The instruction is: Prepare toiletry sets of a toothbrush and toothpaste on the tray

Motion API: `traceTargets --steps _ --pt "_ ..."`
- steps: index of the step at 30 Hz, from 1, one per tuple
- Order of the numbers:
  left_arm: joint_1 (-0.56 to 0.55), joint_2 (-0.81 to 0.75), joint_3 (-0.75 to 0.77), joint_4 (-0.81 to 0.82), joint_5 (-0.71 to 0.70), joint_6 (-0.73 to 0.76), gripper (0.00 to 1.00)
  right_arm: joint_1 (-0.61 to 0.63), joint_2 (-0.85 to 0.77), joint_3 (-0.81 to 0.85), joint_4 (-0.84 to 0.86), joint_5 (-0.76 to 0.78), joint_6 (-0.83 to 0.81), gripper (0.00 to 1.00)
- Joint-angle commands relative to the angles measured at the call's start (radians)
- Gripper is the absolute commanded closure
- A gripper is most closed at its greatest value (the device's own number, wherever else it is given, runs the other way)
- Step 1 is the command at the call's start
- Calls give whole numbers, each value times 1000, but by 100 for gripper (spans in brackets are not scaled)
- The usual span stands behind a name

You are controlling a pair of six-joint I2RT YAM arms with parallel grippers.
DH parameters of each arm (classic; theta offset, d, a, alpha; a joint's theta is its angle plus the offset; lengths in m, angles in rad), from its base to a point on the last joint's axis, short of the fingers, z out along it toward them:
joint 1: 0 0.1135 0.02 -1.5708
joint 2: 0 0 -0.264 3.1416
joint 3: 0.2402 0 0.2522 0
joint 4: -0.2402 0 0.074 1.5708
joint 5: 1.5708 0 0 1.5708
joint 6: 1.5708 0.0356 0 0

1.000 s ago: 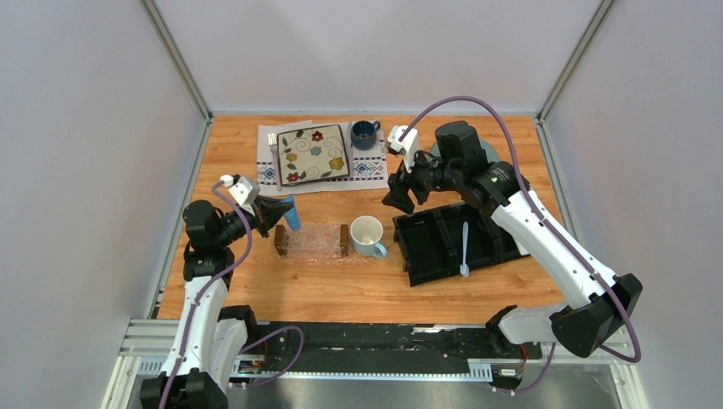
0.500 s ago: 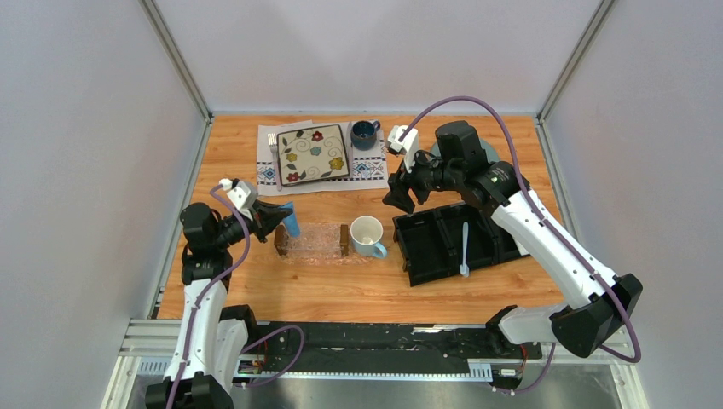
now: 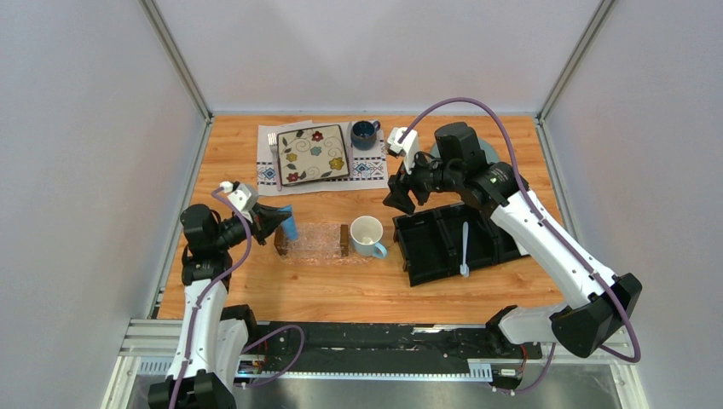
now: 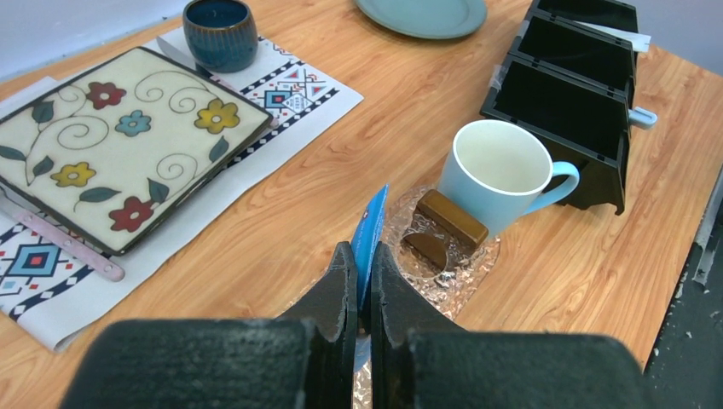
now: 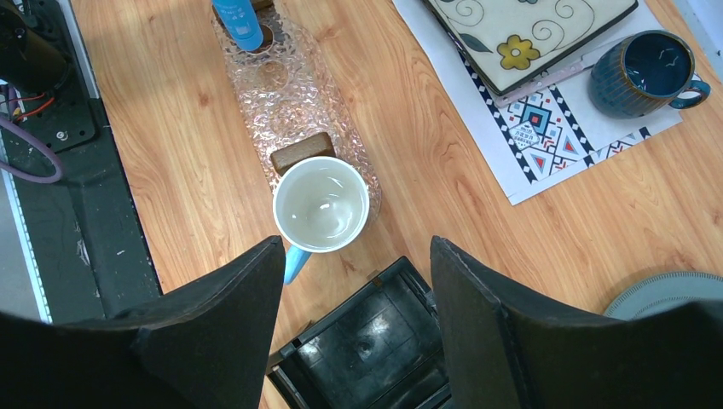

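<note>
Tray [image 3: 317, 243]: left of centre, beside mug [image 3: 367, 232].
Left gripper [image 3: 278, 220]: clamped on blue tube [image 3: 291, 221], at tray's left end.
Right gripper [image 5: 356, 256]: spread wide, nothing held.
Toothbrush [image 3: 465, 249]: laid in black organizer [image 3: 426, 247], right of centre.

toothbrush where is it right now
In the top view the toothbrush lies in the black organizer on the right side, just right of the mug, not yet on the tray.

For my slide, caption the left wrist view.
Left gripper shut on the blue tube, held over the clear tray beside the white mug.
</note>
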State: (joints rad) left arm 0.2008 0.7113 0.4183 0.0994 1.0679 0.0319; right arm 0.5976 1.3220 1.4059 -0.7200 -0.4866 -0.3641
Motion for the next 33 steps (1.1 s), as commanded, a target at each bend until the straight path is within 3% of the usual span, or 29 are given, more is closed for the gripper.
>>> traceTargets --steps 1,33 --pt "11 2 -22 86 35 16 100 -4 -21 1 40 5 -19 33" --pt "12 50 -36 108 60 52 100 -4 -20 -10 40 3 -19 33"
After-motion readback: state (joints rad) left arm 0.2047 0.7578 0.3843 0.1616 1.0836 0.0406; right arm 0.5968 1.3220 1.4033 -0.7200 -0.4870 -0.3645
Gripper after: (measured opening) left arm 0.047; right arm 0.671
